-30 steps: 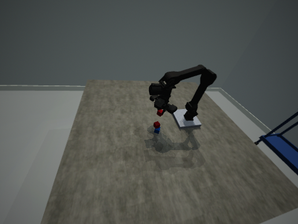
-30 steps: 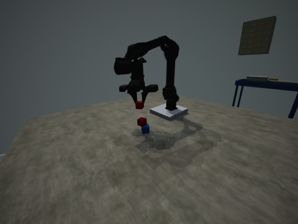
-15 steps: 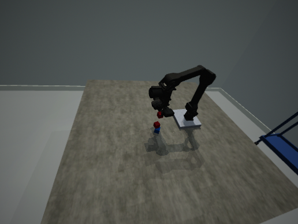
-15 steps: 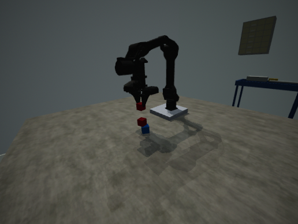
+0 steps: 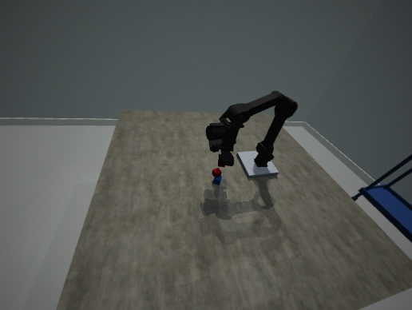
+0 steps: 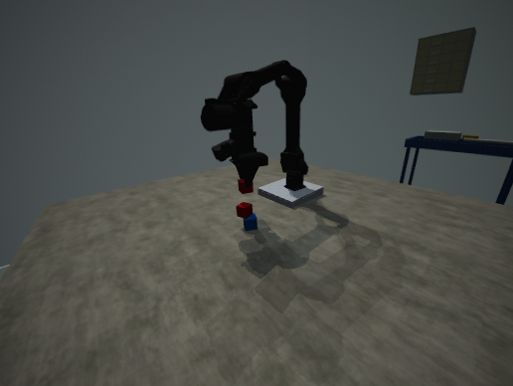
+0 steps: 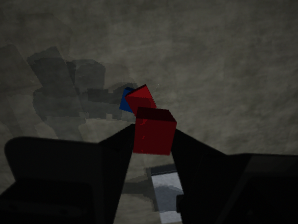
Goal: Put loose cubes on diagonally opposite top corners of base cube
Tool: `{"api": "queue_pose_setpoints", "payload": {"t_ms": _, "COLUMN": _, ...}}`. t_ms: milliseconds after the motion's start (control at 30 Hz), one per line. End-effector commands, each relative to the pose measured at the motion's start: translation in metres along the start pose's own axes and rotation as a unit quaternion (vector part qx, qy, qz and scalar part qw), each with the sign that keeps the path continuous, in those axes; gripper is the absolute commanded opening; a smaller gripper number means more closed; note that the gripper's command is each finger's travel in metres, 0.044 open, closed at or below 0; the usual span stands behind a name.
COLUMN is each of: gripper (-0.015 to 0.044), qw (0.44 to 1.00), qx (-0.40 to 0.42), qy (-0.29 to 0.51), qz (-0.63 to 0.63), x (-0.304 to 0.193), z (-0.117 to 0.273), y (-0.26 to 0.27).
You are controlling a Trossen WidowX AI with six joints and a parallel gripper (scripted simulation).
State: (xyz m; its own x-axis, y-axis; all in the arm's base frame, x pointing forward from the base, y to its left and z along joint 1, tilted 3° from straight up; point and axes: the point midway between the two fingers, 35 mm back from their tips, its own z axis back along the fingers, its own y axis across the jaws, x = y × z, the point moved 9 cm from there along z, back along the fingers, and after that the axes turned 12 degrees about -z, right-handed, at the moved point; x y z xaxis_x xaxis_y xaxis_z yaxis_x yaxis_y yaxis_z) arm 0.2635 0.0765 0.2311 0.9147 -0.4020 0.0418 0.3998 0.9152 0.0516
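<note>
— What lies around the blue cube [image 6: 251, 223]?
— A red cube [image 6: 244, 209] sits on it, shifted toward one corner. Behind stands the arm's grey base plate [image 6: 291, 192]; a blue bench [image 6: 459, 145] is well apart, at the room's edge.

— And the gripper [image 6: 246, 185]?
— It hangs above the stack, partly closed around a second red cube [image 7: 155, 130], clear of the placed one.

— Anything only one camera shows?
— The wrist view shows the held cube roughly square to the fingers and the placed cube turned at an angle to the blue one.
</note>
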Motion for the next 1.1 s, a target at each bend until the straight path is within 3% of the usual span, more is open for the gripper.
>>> {"api": "queue_pose_setpoints", "payload": {"t_ms": 0, "gripper": 0.0105, "qw": 0.998, "qx": 0.000, "qy": -0.003, "qz": -0.060, "x": -0.001, "z": 0.000, "y": 0.006}}
{"api": "queue_pose_setpoints", "payload": {"t_ms": 433, "gripper": 0.0105, "qw": 0.968, "qx": 0.001, "qy": -0.003, "qz": -0.252, "x": -0.008, "z": -0.002, "y": 0.022}}
{"api": "queue_pose_setpoints", "payload": {"t_ms": 900, "gripper": 0.0105, "qw": 0.894, "qx": 0.002, "qy": -0.002, "qz": -0.448, "x": -0.017, "z": -0.004, "y": 0.040}}
{"api": "queue_pose_setpoints", "payload": {"t_ms": 1067, "gripper": 0.0105, "qw": 0.884, "qx": 0.002, "qy": -0.002, "qz": -0.468, "x": -0.018, "z": -0.004, "y": 0.042}}
